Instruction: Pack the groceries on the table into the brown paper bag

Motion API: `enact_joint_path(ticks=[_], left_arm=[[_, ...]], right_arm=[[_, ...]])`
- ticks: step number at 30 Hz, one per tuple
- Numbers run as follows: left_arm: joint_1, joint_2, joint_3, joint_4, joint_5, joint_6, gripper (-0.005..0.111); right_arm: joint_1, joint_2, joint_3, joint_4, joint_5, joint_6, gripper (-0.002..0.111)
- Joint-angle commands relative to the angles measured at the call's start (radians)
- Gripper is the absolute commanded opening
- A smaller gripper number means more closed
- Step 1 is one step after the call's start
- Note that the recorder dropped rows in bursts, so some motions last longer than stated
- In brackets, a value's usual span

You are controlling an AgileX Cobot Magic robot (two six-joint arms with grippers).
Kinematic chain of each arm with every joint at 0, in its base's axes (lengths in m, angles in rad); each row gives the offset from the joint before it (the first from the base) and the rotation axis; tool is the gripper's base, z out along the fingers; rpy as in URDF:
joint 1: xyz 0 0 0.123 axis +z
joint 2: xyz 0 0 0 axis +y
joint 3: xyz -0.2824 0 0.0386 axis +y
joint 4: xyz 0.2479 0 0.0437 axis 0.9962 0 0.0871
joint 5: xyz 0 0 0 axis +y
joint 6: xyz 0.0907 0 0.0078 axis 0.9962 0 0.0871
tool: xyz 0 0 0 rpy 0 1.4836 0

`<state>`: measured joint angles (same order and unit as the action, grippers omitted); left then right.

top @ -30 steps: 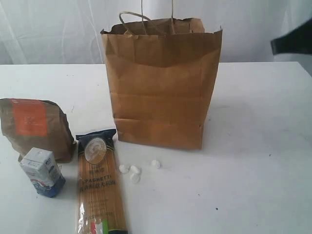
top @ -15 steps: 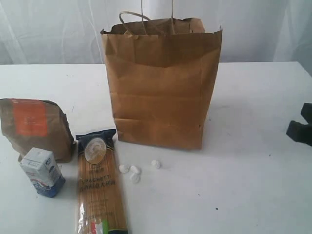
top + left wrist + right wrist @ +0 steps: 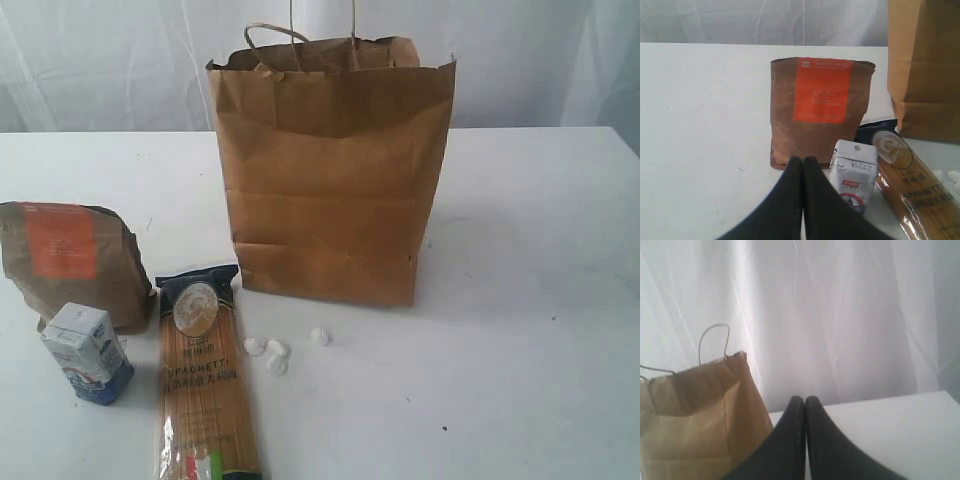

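The brown paper bag [image 3: 330,170] stands upright mid-table with its mouth open, seen also as the bag [image 3: 925,70] and the bag [image 3: 690,415] in the wrist views. Left of it stand the brown pouch with orange label [image 3: 70,262], a small blue-white carton [image 3: 87,352] and the long spaghetti packet [image 3: 205,385]. Neither gripper shows in the exterior view. My left gripper [image 3: 803,161] is shut and empty, above the table, well short of the pouch [image 3: 820,110] and the carton [image 3: 855,175]. My right gripper [image 3: 805,400] is shut and empty, off the bag's side.
Several small white lumps [image 3: 275,350] lie on the white table [image 3: 520,300] in front of the bag, near the spaghetti. A white curtain [image 3: 840,315] hangs behind the table's far edge.
The dark right arm, seen at the exterior view's right edge, moved and has now left that view. The groceries and bag have not moved.
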<state>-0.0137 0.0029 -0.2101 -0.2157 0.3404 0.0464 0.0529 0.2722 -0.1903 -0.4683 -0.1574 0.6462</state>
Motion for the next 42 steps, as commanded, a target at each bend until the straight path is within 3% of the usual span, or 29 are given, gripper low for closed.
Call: enact_joint_path(ticks=[1,6,10,15,20,29,33,38,42], left_arm=[[0.002,-0.003,0.005,-0.008,0.002,0.001,0.0],[0.002,-0.003,0.005,-0.008,0.002,0.004,0.0],[0.002,-0.003,0.005,-0.008,-0.001,0.004,0.0],[0.002,-0.003,0.005,-0.032,-0.037,-0.003,0.0],[0.002,-0.003,0.005,-0.068,-0.068,-0.024,0.0],[0.002,-0.003,0.005,-0.068,-0.181,-0.02,0.0],[0.002,-0.003,0.005,-0.068,-0.366,-0.02,0.0],[0.002,-0.003,-0.01,-0.068,-0.747,-0.02,0.0],[0.002,0.034,-0.088,-0.068,-0.917,-0.005,0.0]], right_arm=[[-0.005,-0.098,-0.009,-0.029,0.215,-0.025,0.0],[-0.005,-0.11,-0.007,-0.049,0.609,0.098,0.0],[-0.005,-0.11,-0.007,-0.143,0.654,0.192,0.0],[-0.005,-0.11,-0.003,-0.205,0.665,0.106,0.0],[-0.003,-0.089,0.042,-0.256,0.503,-0.248,0.0],[-0.003,-0.041,0.064,-0.236,0.396,-0.215,0.0],[-0.003,-0.041,0.064,-0.235,0.396,-0.215,0.0],[-0.003,-0.041,0.064,-0.235,0.396,-0.171,0.0],[-0.003,-0.041,0.064,-0.235,0.396,-0.168,0.0]])
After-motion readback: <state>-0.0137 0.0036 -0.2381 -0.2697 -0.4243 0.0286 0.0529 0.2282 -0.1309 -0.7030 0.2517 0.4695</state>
